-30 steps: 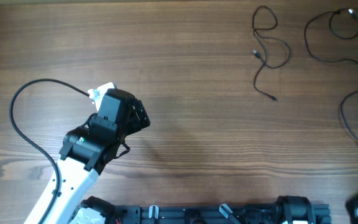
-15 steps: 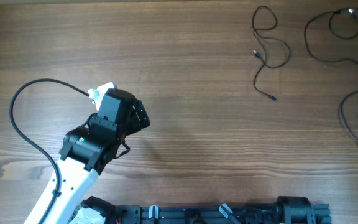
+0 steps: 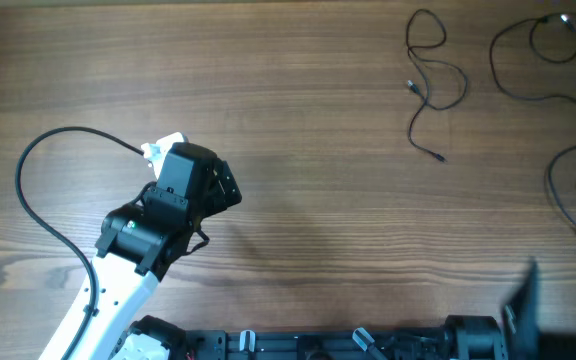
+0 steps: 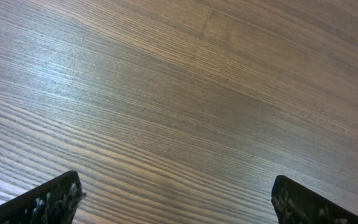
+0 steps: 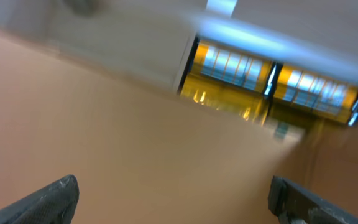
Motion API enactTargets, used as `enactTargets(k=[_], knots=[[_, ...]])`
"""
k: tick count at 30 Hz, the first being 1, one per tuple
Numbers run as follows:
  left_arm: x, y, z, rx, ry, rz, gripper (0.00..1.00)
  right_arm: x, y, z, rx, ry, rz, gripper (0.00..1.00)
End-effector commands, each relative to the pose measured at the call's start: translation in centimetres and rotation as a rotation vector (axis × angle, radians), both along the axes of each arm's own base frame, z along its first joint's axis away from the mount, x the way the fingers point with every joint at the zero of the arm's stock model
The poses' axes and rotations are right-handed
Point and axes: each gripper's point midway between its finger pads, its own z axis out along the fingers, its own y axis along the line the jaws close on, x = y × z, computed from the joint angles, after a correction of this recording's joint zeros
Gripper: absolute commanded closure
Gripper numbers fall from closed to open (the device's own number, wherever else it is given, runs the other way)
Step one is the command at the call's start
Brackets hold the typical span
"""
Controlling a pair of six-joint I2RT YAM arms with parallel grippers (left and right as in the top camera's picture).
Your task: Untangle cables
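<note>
Three thin dark cables lie apart at the far right of the wooden table in the overhead view: one looped cable (image 3: 431,82), a second with a loop (image 3: 540,52) at the far right corner, and a third (image 3: 566,192) curving at the right edge. My left gripper (image 3: 226,188) is at the left, far from them. It is open over bare wood in the left wrist view (image 4: 176,194). My right gripper (image 5: 173,198) is open and empty, and its blurred view shows no cable.
A thick black arm cable (image 3: 43,195) arcs above the table left of the left arm. A blurred dark part of the right arm (image 3: 523,297) shows at the bottom right edge. The arm bases (image 3: 318,343) line the near edge.
The right arm's dark blurred part left the bottom right corner, then came back further left and higher. The left arm and the cables have not moved.
</note>
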Motion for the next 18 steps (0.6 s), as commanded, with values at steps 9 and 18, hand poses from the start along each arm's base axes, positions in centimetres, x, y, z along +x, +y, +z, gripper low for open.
enactTargets(k=[9,18], knots=[[0.1,0.3,0.1,0.013,-0.008,0.004,0.00,12.3,-0.3,-17.4,0.129,0.320,0.061,0.00],[0.1,0.3,0.1,0.013,-0.008,0.004,0.00,14.6,-2.2,-23.7,0.334,0.386,0.028,0.00]])
